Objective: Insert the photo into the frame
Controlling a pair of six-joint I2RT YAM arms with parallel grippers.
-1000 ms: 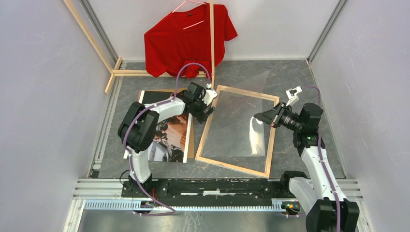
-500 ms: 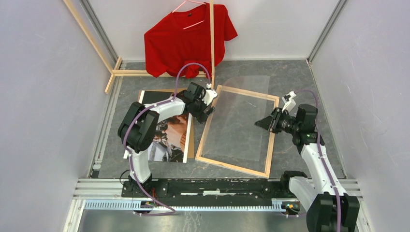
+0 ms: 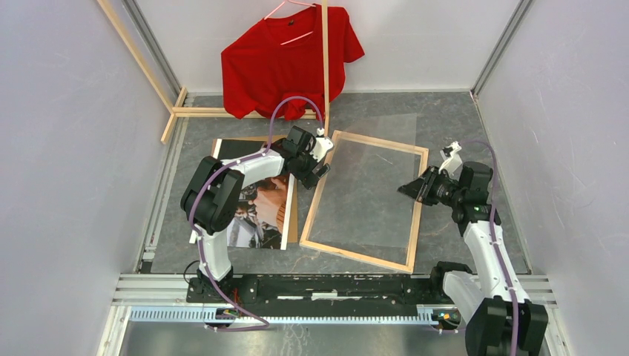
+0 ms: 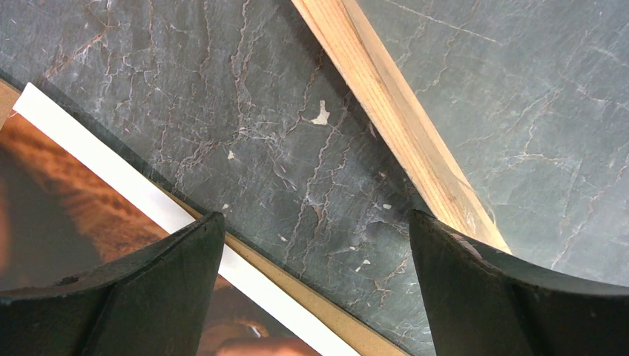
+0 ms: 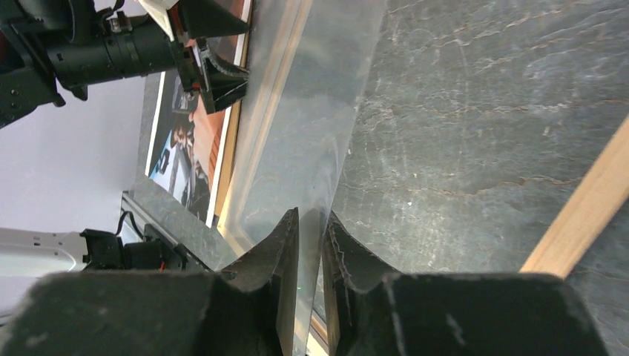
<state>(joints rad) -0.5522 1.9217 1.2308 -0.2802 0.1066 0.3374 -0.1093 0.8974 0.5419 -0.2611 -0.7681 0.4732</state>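
Over the table, top external view:
- the frame (image 3: 356, 256) is lying flat, bare wood up.
- Contents: a clear sheet (image 3: 363, 200) is covering its opening and running out past the far rail. No print is sitting in it.
- the photo (image 3: 259, 219) is lying face up to the frame's left, on a brown cardboard sheet (image 3: 292, 215), partly under the left arm.
- the left gripper (image 3: 324, 165) is hovering by the frame's left rail.
- the right gripper (image 3: 406, 189) is hanging at the right rail.

Left wrist view:
- the jaws are standing fully apart and gripping nothing.
- Bare table (image 4: 245, 133) is showing between them, with the photo's white border on one side and the wooden rail on the other.

Right wrist view:
- the jaws are standing narrowly apart.
- The clear sheet's edge is lying in the gap, seemingly unclamped.

Step, as judged: the glazing is being settled and the photo is not yet handled. Next, the left gripper is needing to take the photo by an edge, then lay it squarely inside the rails.
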